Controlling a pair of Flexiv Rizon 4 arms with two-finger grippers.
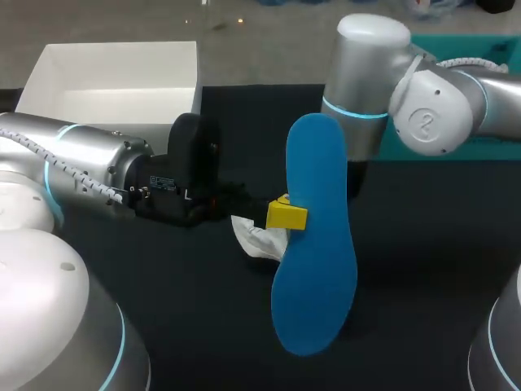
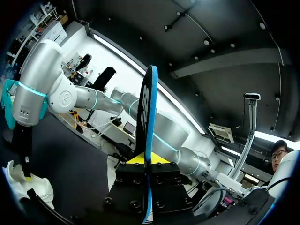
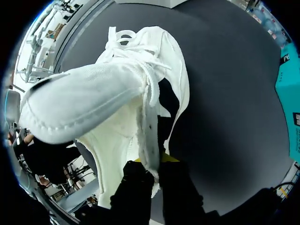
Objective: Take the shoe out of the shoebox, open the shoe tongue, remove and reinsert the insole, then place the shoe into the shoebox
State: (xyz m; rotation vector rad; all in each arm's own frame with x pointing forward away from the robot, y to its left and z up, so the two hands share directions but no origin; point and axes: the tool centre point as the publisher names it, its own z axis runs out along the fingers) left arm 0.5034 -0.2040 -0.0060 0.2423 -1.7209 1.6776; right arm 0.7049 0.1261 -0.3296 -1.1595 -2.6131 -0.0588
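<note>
Head view: left claw [image 1: 285, 217] is clamping the blue insole [image 1: 319, 261] upright, long axis standing vertical, while right claw [image 3: 149, 161] is pinching the white shoe [image 1: 257, 239] by its upper edge, just beside the insole's lower half.

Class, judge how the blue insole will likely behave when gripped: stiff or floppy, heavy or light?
Probably fairly stiff: the insole stands upright, unbent, with the left gripper pinching one edge. Likely light: it looks thin edge-on. It might pivot if bumped.

The insole [image 1: 313, 244] is bright blue on one side and black on the other, the shoe [image 3: 117, 93] white, the shoebox [image 1: 114, 73] teal, the desk [image 1: 423, 244] black, the fingers [image 1: 286, 216] yellow at their tips.
</note>
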